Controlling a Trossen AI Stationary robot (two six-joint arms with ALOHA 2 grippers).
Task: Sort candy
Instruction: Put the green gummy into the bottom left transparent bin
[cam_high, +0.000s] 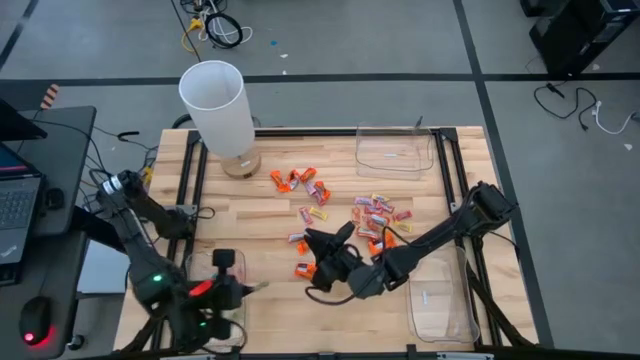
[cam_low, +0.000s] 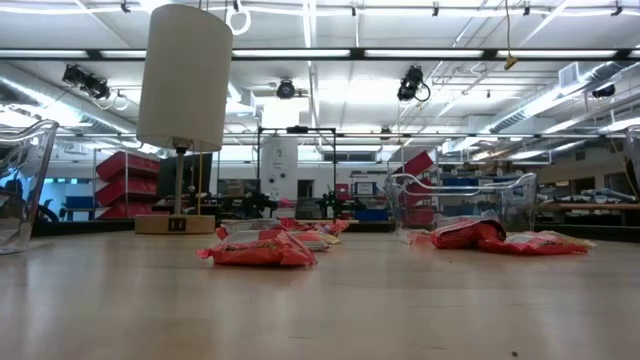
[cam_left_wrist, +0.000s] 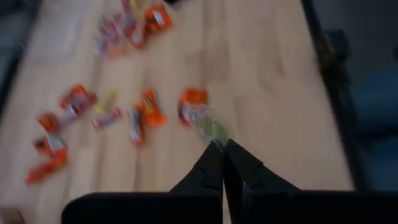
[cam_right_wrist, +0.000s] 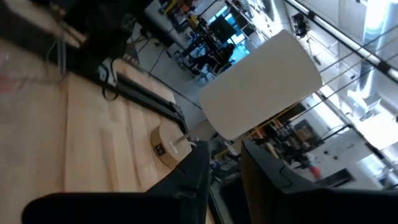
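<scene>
Pinching a pale green candy (cam_left_wrist: 208, 127) only at its wrapper end, the left hand (cam_left_wrist: 222, 151) may drop it. The right hand (cam_right_wrist: 222, 152), slightly open, is raised over scattered sweets (cam_high: 375, 215) on the bench (cam_high: 260, 215).

A grey floor (cam_high: 400, 40) with dark seams surrounds the wooden surface (cam_high: 250, 225), with cables (cam_high: 215, 28) strewn across it. Long ceiling lights (cam_low: 430, 53) shine over red bins (cam_low: 125, 185) on shelving behind.
</scene>
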